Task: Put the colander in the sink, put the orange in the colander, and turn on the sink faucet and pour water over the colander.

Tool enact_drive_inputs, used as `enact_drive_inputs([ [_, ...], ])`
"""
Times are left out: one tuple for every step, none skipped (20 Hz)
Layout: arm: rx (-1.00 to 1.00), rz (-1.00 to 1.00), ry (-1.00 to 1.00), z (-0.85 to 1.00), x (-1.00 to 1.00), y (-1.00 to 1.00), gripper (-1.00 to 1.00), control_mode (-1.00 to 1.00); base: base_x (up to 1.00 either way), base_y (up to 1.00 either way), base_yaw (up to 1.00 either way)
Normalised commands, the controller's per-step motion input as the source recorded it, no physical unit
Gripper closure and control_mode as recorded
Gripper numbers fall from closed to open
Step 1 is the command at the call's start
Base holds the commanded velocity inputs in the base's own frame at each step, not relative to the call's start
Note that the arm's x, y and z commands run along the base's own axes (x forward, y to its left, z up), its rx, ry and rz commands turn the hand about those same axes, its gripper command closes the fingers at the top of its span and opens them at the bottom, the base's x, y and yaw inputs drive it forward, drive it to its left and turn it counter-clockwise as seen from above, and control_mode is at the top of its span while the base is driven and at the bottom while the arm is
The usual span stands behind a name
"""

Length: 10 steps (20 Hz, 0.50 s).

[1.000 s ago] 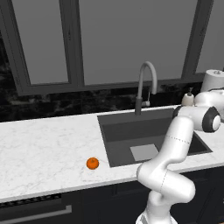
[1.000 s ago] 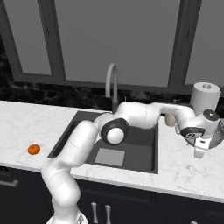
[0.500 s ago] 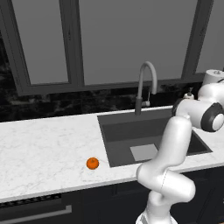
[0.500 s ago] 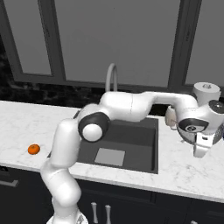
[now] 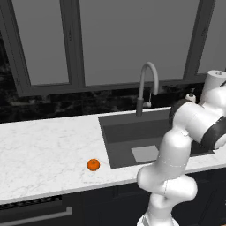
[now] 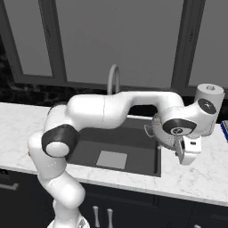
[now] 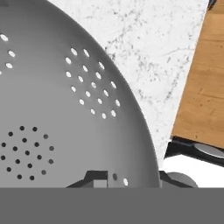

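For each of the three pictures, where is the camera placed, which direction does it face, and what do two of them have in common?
Left base view: behind the arm, left; looks forward and down at the sink, sink faucet and orange; arm at lower right.
Right base view: behind, right; the arm reaches over the sink to the colander at the tool.
Hand view: on the hand, facing the colander close up; finger tips at bottom.
Shared: both base views show sink and faucet.

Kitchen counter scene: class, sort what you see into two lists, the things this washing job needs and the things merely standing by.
Needed for the job:
colander, at the gripper
orange, on the counter left of the sink
sink
sink faucet

Standing by:
paper-towel roll
soap dispenser
wooden board
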Motion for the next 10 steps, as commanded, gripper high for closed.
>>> enact_drive_inputs([
  [0.00, 0.25, 0.00, 0.10, -0.75, 1.00, 1.00, -1.00, 0.00, 0.00, 0.00],
  [0.00, 0.26, 0.00, 0.07, -0.71, 1.00, 1.00, -1.00, 0.00, 0.00, 0.00],
  [0.00, 0.27, 0.00, 0.06, -0.69, 1.00, 1.00, -1.00, 0.00, 0.00, 0.00],
  [0.00, 0.29, 0.00, 0.06, -0.63, 1.00, 1.00, -1.00, 0.00, 0.00, 0.00],
  [0.00, 0.32, 0.00, 0.06, -0.44, 1.00, 1.00, -1.00, 0.00, 0.00, 0.00],
  [0.00, 0.34, 0.00, 0.05, -0.31, 1.00, 1.00, -1.00, 0.00, 0.00, 0.00],
  [0.00, 0.33, 0.00, 0.08, -0.09, 0.96, 1.00, -1.00, 0.00, 0.00, 0.00],
  [0.00, 0.30, -0.01, 0.09, 0.00, 0.76, 1.00, -1.00, 0.00, 0.00, 0.00],
  [0.00, 0.29, 0.00, 0.04, 0.01, 0.52, 1.00, -1.00, 0.00, 0.00, 0.00],
  [0.00, 0.29, 0.01, 0.00, 0.11, 0.46, 1.00, -1.00, 0.00, 0.00, 0.00],
])
